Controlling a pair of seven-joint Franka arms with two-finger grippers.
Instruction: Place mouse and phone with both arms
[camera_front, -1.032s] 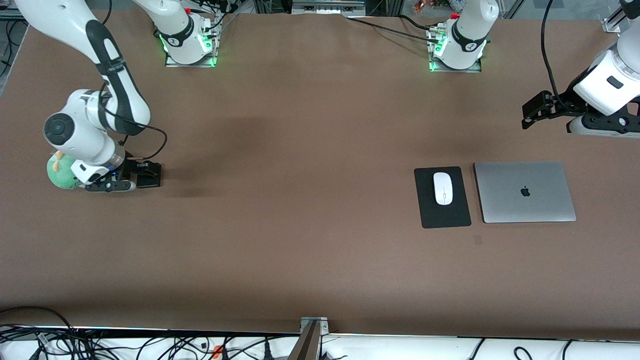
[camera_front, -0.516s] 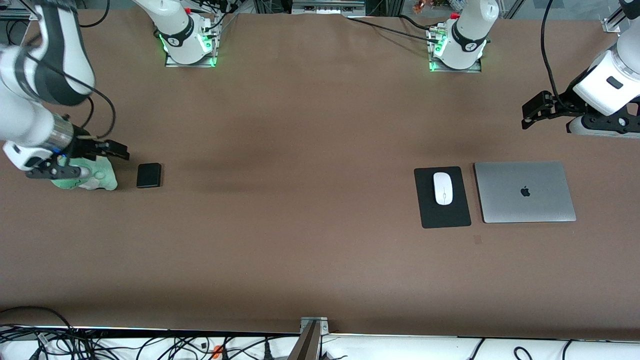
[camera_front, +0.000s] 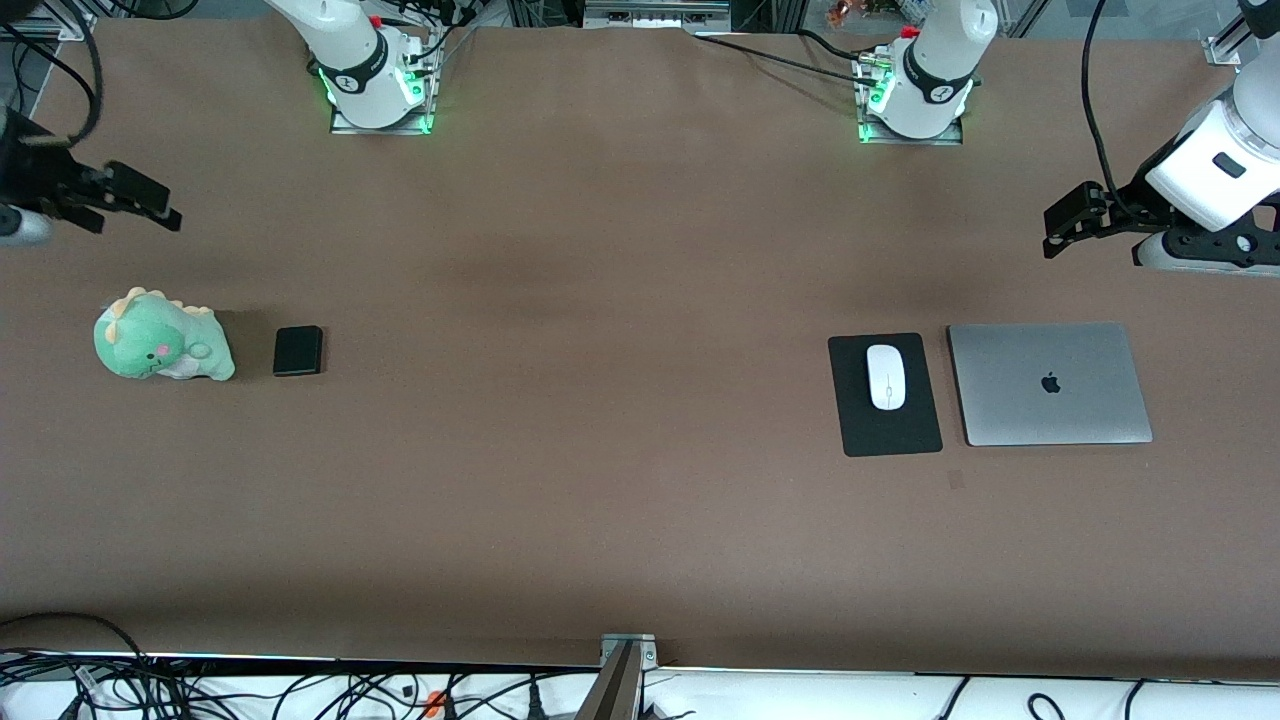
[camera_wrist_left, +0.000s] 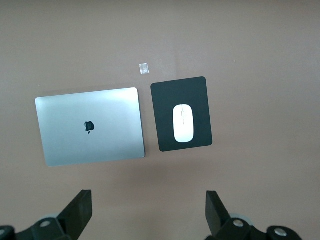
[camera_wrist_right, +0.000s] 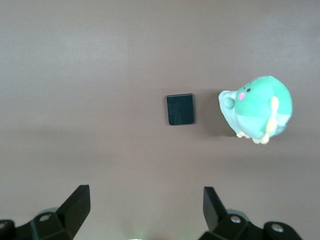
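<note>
Front view: the white mouse (camera_front: 886, 377) lies on the black mouse pad (camera_front: 885, 394) beside the silver laptop (camera_front: 1049, 383), toward the left arm's end of the tabletop (camera_front: 600, 400). The black phone (camera_front: 298, 351) rests just beside a green plush dinosaur (camera_front: 160, 348) at the right arm's end. The right end effector (camera_front: 135, 200) and left end effector (camera_front: 1070, 222) hang above the tabletop, empty.

Left wrist view: fingers (camera_wrist_left: 80, 212) spread wide over bare tabletop near the mouse, likely light, smooth and slippery; best gripped across its sides.

Right wrist view: fingers (camera_wrist_right: 77, 202) released; the phone, stiff and thin, suits an edge grip.
</note>
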